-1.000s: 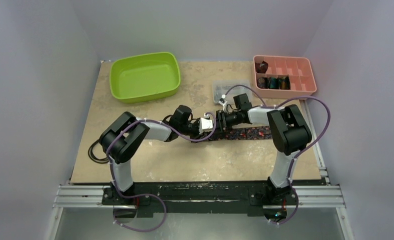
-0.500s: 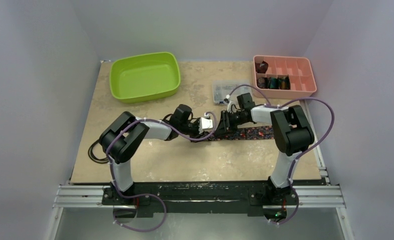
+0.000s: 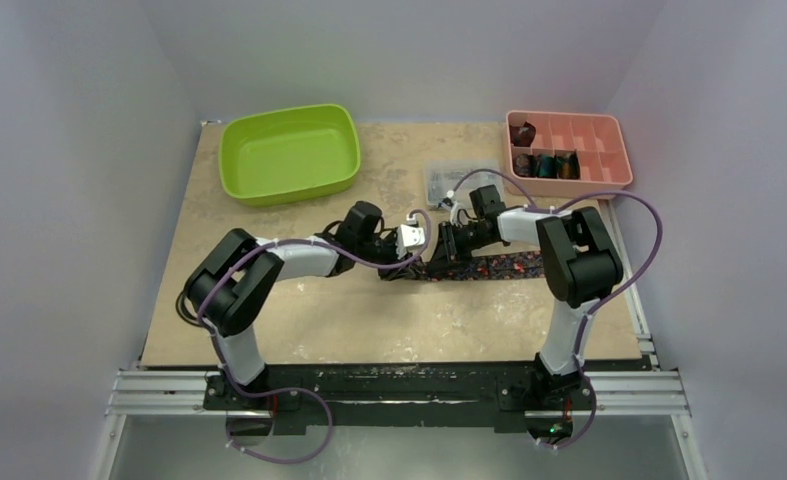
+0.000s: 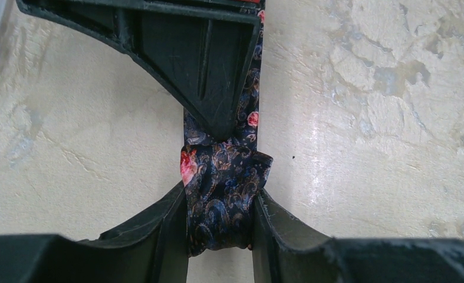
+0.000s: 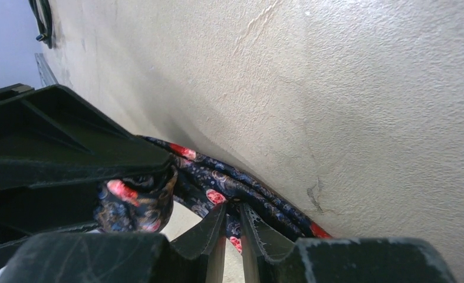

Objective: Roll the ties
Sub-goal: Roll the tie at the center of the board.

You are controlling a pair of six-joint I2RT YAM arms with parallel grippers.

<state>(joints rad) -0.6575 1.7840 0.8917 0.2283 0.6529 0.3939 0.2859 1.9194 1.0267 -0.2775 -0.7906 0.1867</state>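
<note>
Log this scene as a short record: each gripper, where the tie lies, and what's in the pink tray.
left gripper: shut on the rolled end of the dark floral fabric necktie
right gripper: jaws nearly together at the necktie's flat strip; grip unclear
necktie's tail: flat on the beige table, stretching toward the right
pink plastic compartment tray: four small rolled ties, at the table's far right corner

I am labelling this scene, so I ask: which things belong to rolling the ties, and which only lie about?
Job: floral tie, gripped by left end effector and right end effector; rolled ties in the pink tray.
Lying about: green bin; clear plastic box.
</note>
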